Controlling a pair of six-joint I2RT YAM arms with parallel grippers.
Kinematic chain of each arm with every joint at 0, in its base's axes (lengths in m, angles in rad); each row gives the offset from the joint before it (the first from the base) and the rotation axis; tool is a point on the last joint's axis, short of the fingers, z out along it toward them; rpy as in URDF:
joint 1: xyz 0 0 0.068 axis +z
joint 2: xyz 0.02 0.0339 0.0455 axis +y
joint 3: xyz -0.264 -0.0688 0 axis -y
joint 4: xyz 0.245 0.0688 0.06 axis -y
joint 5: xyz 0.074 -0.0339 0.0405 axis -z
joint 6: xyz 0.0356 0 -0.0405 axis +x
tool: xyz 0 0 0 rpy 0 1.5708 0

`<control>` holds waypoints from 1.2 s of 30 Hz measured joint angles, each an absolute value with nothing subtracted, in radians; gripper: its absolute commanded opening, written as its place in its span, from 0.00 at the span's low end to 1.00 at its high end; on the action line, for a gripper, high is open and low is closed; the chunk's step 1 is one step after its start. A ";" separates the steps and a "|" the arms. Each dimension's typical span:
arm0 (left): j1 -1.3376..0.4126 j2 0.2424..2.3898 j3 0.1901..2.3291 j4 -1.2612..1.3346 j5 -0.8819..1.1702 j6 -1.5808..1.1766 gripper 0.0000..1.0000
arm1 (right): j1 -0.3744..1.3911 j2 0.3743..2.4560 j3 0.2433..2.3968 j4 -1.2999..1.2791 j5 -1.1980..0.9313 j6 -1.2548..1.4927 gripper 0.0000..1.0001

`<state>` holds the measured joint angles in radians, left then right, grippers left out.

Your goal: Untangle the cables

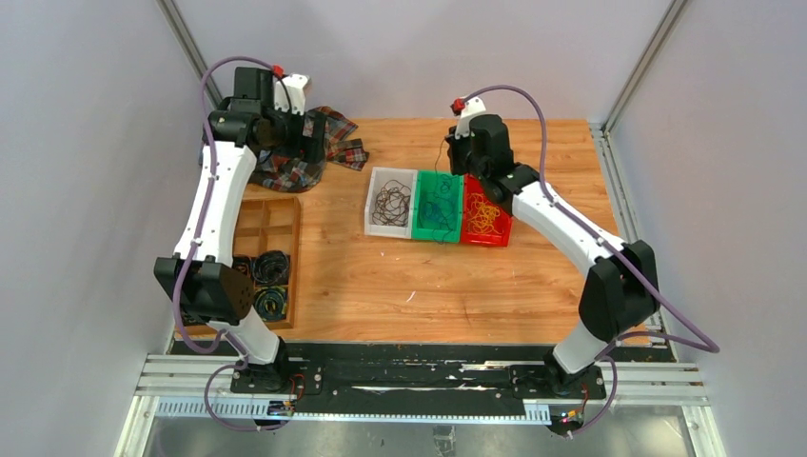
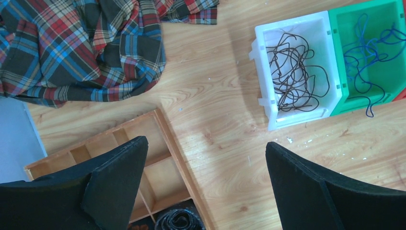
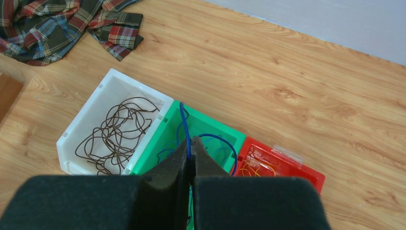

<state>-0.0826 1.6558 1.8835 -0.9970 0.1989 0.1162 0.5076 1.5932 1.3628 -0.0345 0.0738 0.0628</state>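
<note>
Cables (image 1: 390, 204), thin as string, lie in three small plastic bins side by side on my wooden bench (image 1: 428, 295), toward its far edge. Starting at the left edge, I see a shallow wooden divider tray (image 2: 175, 153) holding black coiled bundles (image 1: 271, 267), with a crumpled red-and-blue plaid cloth (image 2: 81, 48) in the far left corner. My left gripper (image 2: 205, 148) hangs above them, fingers spread wide, holding nothing. Next comes the white bin (image 2: 292, 23) with dark brown cables (image 2: 293, 72), then the green bin (image 3: 215, 127) with blue cables (image 2: 371, 52). My right gripper (image 3: 191, 143) sits over the green bin, pinched tight on one of the blue cables, which runs down into it. Yellow-orange cables (image 1: 483, 217) lie in the red bin (image 3: 299, 168) at the right.
</note>
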 measured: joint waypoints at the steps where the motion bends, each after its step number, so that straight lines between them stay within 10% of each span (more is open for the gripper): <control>1: -0.083 1.651 1.881 -0.996 0.199 0.115 0.98 | 0.508 1.610 1.370 -0.033 0.069 0.063 0.01; 24: -0.080 1.576 1.834 -0.966 0.206 0.095 0.98 | 0.591 1.919 1.308 -0.051 0.143 0.106 0.02; 28: -0.080 1.575 1.834 -0.966 0.206 0.097 0.98 | 0.604 1.933 1.312 -0.087 0.142 0.129 0.37; 36: -0.080 1.573 1.819 -0.966 0.207 0.098 0.98 | 0.604 1.826 1.312 -0.094 0.117 0.138 0.69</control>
<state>-0.0795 1.5734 1.8191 -0.9665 0.2066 0.0978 0.6041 1.8263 1.3125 -0.0937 0.1173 0.1375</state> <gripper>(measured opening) 0.979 0.645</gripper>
